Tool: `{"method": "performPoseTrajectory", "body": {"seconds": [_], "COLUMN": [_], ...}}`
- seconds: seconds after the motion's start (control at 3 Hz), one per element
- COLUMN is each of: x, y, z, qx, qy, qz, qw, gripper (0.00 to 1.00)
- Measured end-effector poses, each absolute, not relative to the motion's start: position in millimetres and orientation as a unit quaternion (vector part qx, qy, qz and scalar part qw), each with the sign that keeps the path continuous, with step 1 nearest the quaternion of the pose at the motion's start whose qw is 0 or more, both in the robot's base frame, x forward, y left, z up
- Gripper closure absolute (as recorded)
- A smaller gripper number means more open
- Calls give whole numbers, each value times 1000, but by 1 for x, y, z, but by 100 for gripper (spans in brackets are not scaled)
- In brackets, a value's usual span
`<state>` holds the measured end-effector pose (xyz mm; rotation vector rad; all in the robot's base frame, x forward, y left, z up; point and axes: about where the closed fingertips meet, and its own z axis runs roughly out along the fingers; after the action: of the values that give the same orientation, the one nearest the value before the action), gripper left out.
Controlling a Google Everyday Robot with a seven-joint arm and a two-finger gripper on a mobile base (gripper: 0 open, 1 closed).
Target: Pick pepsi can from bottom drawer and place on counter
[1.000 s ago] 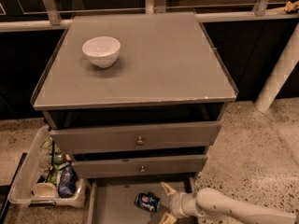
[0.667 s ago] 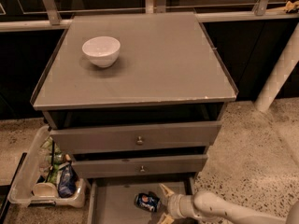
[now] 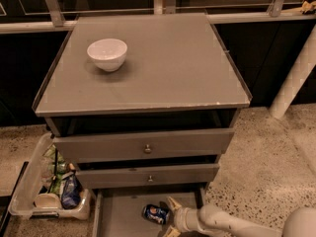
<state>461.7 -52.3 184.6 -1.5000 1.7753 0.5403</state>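
Note:
The pepsi can (image 3: 155, 214) lies on its side on the floor of the open bottom drawer (image 3: 118, 216), near its right half. My gripper (image 3: 169, 216) reaches in from the lower right, its fingers spread, one above and one below the can's right end, not closed on it. The white arm (image 3: 232, 223) runs off to the bottom right. The counter (image 3: 163, 63) is the flat grey top of the cabinet above.
A white bowl (image 3: 107, 54) stands on the counter's left rear. Two closed drawer fronts with knobs (image 3: 147, 148) sit above the open drawer. A clear bin (image 3: 49, 186) with a blue snack bag and other items stands on the floor at left. A white post (image 3: 296, 78) is at right.
My gripper has moved left, closer to the can, and now its fingers sit at the can's right end. The can has not moved.

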Motion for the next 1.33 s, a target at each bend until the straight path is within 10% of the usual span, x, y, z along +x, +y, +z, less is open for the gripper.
{"method": "performPoseTrajectory", "body": {"seconds": [1.0, 1.33], "x": [476, 477], "y": [-33, -34], "z": [126, 125], "qx": [-562, -561], "qy": [713, 714], "qz": [231, 230], "qw": [350, 350], "gripper": [0, 18]}}
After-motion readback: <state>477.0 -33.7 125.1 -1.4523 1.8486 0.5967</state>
